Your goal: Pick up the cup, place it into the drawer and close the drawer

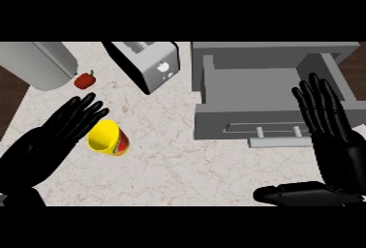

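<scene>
yellow cup [107,138] upright on marbled desk [178,164] | left hand [53,138] spread, beside cup | right hand [332,131] spread over open grey drawer [250,97] | toaster [146,63], red pepper [84,81] behind

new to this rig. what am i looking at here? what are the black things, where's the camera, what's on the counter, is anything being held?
There is one picture, taken from the robot's head, looking steeply down at a marbled kitchen counter. The black shapes are the humanoid's two hands, coming in from the lower edge on its forearms.

The left hand is open, fingers straight, right beside a yellow cup that stands upright with its mouth toward the camera. The fingers are not curled round it, so nothing is held. The right hand is also open, fingers up, in front of the right side of the drawer.

The grey drawer stands pulled out, and the part that shows holds nothing. Also on the counter: a toaster, a small red pepper and a grey cylinder at the upper left, which I cannot identify.
</scene>
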Robot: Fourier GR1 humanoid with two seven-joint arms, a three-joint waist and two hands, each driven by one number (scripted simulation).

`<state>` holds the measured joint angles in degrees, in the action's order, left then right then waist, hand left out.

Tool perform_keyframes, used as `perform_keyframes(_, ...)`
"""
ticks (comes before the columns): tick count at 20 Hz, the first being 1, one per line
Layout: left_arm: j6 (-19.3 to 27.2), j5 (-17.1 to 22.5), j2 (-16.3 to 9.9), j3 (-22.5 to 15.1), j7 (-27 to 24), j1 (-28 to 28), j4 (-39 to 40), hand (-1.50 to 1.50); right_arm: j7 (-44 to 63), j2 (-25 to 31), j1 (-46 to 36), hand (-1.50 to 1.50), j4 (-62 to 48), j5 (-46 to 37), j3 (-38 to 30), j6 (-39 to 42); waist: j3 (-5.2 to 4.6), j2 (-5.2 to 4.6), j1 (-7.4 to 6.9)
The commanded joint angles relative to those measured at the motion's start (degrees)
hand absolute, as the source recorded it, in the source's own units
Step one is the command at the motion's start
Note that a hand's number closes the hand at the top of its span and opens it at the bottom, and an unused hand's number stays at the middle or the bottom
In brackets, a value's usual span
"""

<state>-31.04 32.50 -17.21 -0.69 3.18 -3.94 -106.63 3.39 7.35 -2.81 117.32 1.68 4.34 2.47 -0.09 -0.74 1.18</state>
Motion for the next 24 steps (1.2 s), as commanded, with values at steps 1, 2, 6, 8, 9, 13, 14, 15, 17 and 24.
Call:
perform_keyframes(1, -10.97, 14.08, -7.18, 4.85, 1.97, -2.23, 10.91, -1.5, 0.31, 0.54, 0.85, -1.5, -2.54, 0.94, 0.13, 1.63, 0.02, 0.28, -0.41)
perform_keyframes(2, -13.97, 14.71, -8.27, 6.85, -0.18, -4.84, 17.34, -1.5, 0.99, 1.39, 0.27, -1.5, -1.63, 1.76, -0.52, 2.41, -0.02, 0.18, 0.15)
perform_keyframes(6, -18.89, 6.36, -7.91, 6.93, -2.61, -15.04, 33.09, -1.5, -1.01, 1.64, -5.28, -1.5, -8.67, 4.07, -3.58, 3.87, 0.04, 0.26, -0.15)
perform_keyframes(8, -21.69, 5.13, -8.54, 7.46, -2.81, -13.41, 34.94, -1.5, -1.95, 2.04, -5.52, -1.5, -10.32, 3.66, -4.86, 4.22, 0.07, 0.53, -0.74)
perform_keyframes(9, -20.58, -0.02, -6.05, 7.39, -5.25, -17.8, 40.58, -1.5, 0.76, 2.46, -6.85, -1.5, -7.42, 3.63, -4.55, 3.85, 0.04, 0.45, -0.25)
perform_keyframes(13, -24.58, -10.17, -5.1, 8.86, -13.1, -17.94, 47.09, -1.5, 0.14, 3.45, -8.03, -1.5, -9.13, 4.52, -6.36, 5.54, 0.05, 0.55, -0.59)
perform_keyframes(14, -23.44, -14.87, -2.74, 8.8, -17.54, -18.39, 49.55, -1.5, -2.3, 2.54, -9.52, -1.5, -12.76, 2.25, -5.37, 4.71, 0.02, 0.41, -0.52)
perform_keyframes(15, -25.1, -15.57, -5.38, 9.8, -18.51, -19.99, 52.4, -1.5, 2.47, 3.24, -10.24, -1.5, -8.38, 5.06, -6.66, 4.81, 0.02, 0.5, -0.43)
perform_keyframes(17, -23.01, -22.96, -3.68, 8.69, -25.66, -18.09, 54.33, -1.5, 1.67, 3.1, -10.74, -1.5, -9.86, 3.9, -6.36, 4.73, 0.0, 0.46, -0.49)
perform_keyframes(24, -20.04, -33.27, -7.36, 6.14, -40.36, -22.09, 70.55, -1.5, 3.18, 3.23, -10.71, -1.5, -7.8, 4.24, -6.84, 4.8, -0.07, 0.23, 0.28)
